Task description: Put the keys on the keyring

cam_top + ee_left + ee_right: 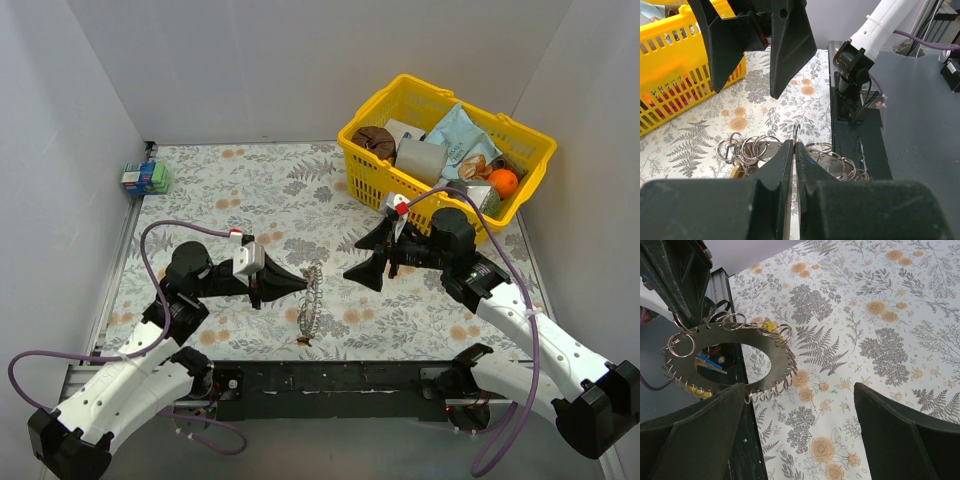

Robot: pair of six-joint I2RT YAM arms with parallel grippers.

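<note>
Left end effector (302,285) pinches the rim of the keyring (740,333), held on edge; right end effector (366,257) spread wide nearby.

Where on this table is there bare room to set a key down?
The widest bare patch is the far strip of cloth, between the small box and the yellow basket. A smaller one lies by the near edge, right of the keyring. The middle is crowded: the left gripper holds the keyring there, facing the open right gripper.
</note>
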